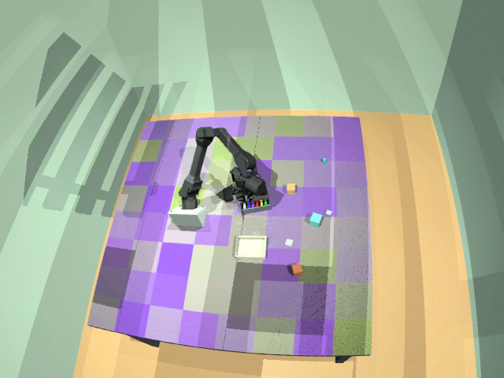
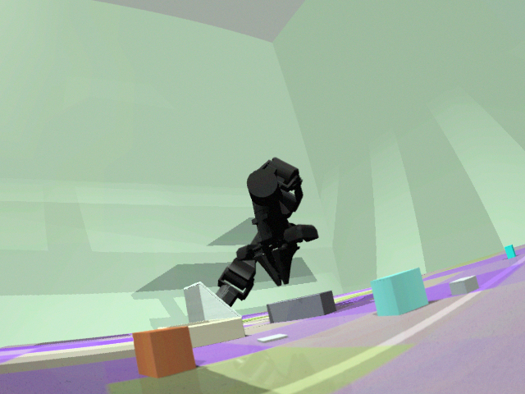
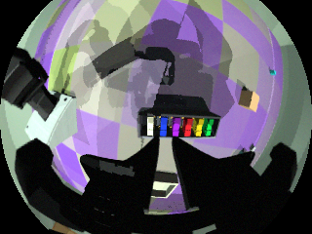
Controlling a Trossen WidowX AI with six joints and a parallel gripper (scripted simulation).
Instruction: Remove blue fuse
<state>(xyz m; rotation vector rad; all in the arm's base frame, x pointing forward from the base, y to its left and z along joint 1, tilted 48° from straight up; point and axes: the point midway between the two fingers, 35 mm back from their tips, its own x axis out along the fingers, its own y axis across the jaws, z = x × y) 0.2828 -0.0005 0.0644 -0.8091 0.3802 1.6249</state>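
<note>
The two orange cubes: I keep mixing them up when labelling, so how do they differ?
The pale orange cube sits just right of the fuse block in the top view; the darker orange cube lies beyond the tray, away from the arm. The first looks light tan-orange, the second a deeper rust orange. Both are small cubes resting on the mat, untouched by the gripper.
</note>
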